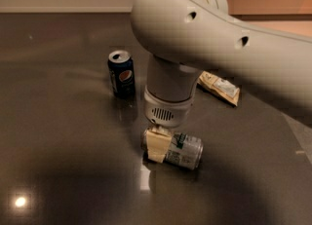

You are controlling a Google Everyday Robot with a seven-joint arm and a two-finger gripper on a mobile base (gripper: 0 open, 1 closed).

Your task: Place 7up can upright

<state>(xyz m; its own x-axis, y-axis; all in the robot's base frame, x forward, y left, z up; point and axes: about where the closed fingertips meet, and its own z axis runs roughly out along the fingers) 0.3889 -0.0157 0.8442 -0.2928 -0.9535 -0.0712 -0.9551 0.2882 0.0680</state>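
The 7up can, silver with green lettering, lies on its side on the dark table, its top end pointing right. My gripper hangs straight down from the big white arm and sits at the can's left end, its tan tip covering that end. The part of the gripper behind the can is hidden.
A dark blue Pepsi can stands upright behind and to the left of the gripper. A flat snack packet lies at the back right, partly under the arm. A bright light reflection shows at the front left.
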